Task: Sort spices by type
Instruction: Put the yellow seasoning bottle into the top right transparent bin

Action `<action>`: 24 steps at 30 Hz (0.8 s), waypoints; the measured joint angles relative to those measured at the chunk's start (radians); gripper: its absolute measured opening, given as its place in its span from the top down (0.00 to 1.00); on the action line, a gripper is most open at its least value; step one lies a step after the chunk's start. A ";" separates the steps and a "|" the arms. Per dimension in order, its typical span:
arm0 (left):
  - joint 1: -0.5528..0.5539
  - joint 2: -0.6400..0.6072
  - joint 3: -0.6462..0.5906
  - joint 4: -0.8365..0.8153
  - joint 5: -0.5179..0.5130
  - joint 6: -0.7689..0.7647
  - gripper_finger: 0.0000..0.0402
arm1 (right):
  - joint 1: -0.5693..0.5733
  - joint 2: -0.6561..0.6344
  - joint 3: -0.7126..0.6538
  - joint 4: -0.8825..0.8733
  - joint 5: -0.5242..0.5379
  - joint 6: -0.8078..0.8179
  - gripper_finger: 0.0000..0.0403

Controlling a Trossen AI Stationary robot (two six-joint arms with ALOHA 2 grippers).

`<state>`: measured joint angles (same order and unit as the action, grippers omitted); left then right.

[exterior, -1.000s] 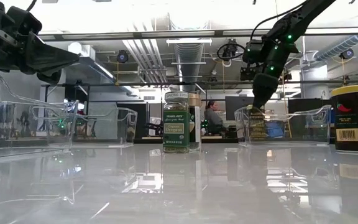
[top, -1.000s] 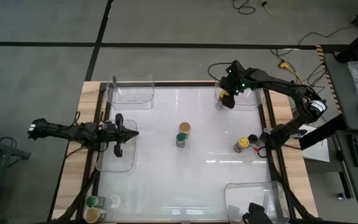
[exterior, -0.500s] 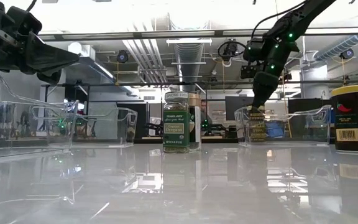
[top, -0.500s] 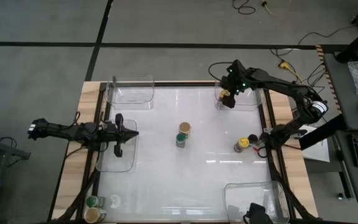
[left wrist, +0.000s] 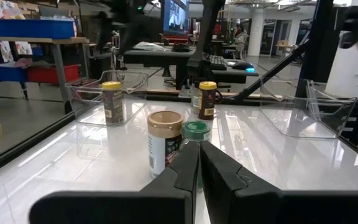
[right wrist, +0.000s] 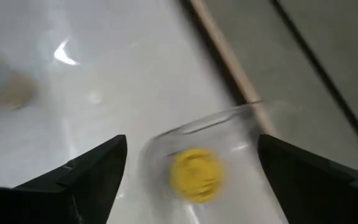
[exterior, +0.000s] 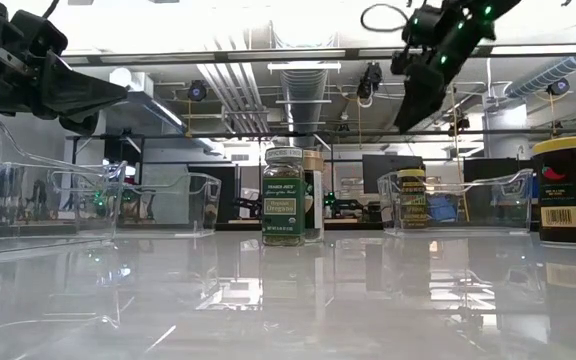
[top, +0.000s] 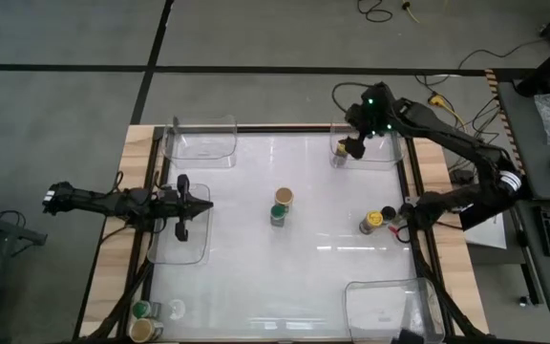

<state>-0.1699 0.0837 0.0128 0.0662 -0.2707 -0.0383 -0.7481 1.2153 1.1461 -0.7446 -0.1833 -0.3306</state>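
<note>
Standing upright in bin [top: 337, 145]: yellow-lidded jar [right wrist: 195, 175]

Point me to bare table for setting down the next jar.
Bare: the strip between the far-left bin and far-right bin, and the near middle, before the near-right bin. Crowded: centre jars and right-edge jars.

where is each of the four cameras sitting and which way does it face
High view: above the table, looking straight down; both arms show, right hand over the far right bin.
Low view: at table-top height, looking level into the room; right hand high, left arm at upper left.
Left wrist view: on the left arm, looking across the table; shut left hand at the bottom.
Right wrist view: on the right arm, looking down; open fingers frame the yellow-lidded jar.
Shared: that jar also shows in the left wrist view.
</note>
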 joint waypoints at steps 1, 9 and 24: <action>0.000 0.000 0.000 0.000 0.000 0.000 1.00 | 0.033 -0.015 -0.001 -0.029 0.000 0.009 0.11; 0.000 0.000 0.000 0.000 0.000 0.000 1.00 | 0.394 -0.112 -0.015 -0.225 0.058 0.241 0.10; 0.000 0.000 0.000 0.000 0.000 0.000 1.00 | 0.855 -0.085 -0.028 -0.249 0.161 0.181 0.10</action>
<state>-0.1703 0.0841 0.0128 0.0659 -0.2707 -0.0384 0.1066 1.1298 1.1179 -0.9934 -0.0227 -0.1496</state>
